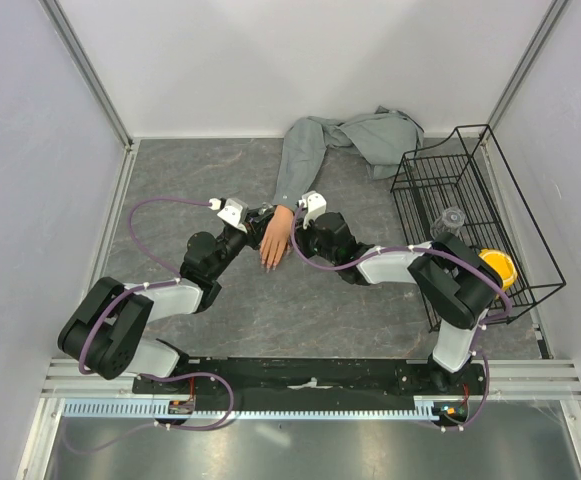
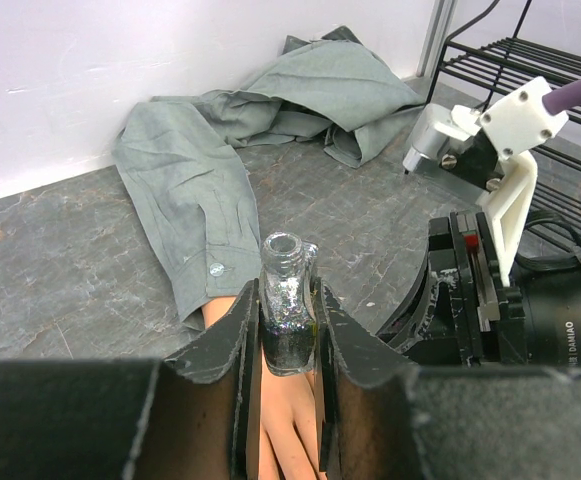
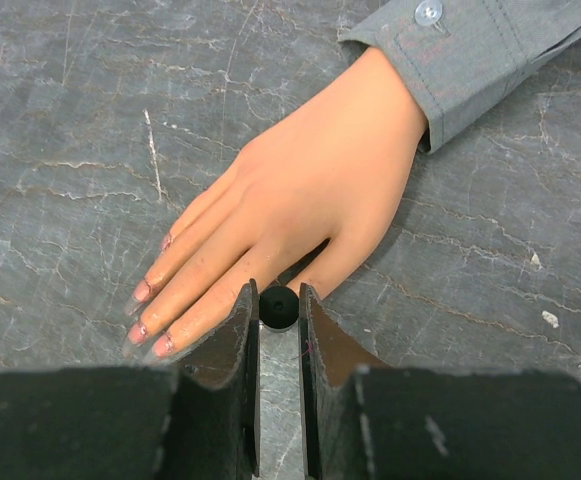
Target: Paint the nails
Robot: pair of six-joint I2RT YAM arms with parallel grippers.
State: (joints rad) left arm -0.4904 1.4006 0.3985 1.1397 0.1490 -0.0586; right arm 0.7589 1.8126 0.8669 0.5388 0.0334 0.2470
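Note:
The peach mannequin hand (image 1: pixel 275 242) lies palm down on the grey table, fingers toward the arms, in a grey sleeve (image 3: pixel 480 60). Its pinkish nails (image 3: pixel 142 291) show at the fingertips, with smudges of colour. My left gripper (image 2: pixel 288 300) is shut on a small open glass bottle (image 2: pixel 288 310) of dark glittery polish and holds it upright beside the wrist. My right gripper (image 3: pixel 278 295) is shut on a round black cap (image 3: pixel 278 307), seen end-on, between thumb and index finger. Any brush under it is hidden.
The rest of the grey shirt (image 1: pixel 370 135) lies bunched at the back. A black wire rack (image 1: pixel 470 190) stands at the right, with a clear jar (image 1: pixel 450 220) and a yellow object (image 1: pixel 498 268) in it. White walls close in the table.

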